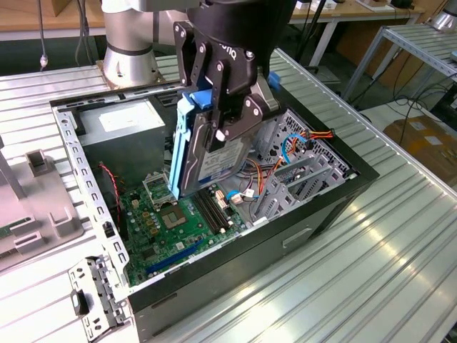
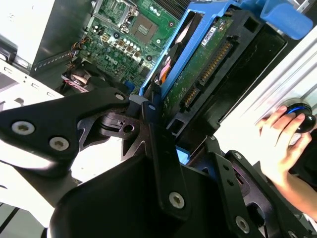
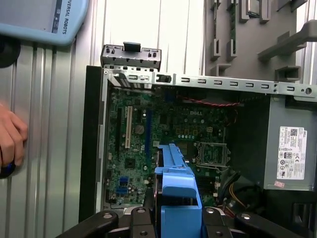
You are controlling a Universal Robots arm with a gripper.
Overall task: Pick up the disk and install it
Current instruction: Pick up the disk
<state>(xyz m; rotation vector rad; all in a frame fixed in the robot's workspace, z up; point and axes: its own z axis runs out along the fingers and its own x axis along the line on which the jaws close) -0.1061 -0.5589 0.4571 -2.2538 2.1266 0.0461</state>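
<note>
Above the open computer case [image 1: 235, 250], the gripper [image 1: 232, 118] hangs with its black fingers pressed against the 2 broad faces of the disk [image 1: 214, 161], pinching it near its upper end. The disk stands on edge, nearly upright and tilted a little. Its white-and-blue label faces the exterior camera, and a blue side rail [image 1: 176, 150] runs down the edge toward the exterior view's left. Its lower end sits over the green motherboard [image 1: 168, 221]; it seems to be clear of the board, though the angle makes that hard to judge. The second wrist view shows the drive's underside (a green circuit board with a row of gold connector contacts), framed by blue plastic.

Inside the case, to the exterior view's right of the disk, is a grey metal drive cage [image 1: 303, 175] with red, orange and blue cables near it. The grey power supply [image 1: 125, 125], with 1 white sticker, sits in the case's far corner. The case lies on its side on a ribbed metal table [image 1: 378, 271]. In both wrist views a person's hand [image 2: 280, 141] rests on the table beside the case, on a small dark rounded object [image 2: 299, 116].
</note>
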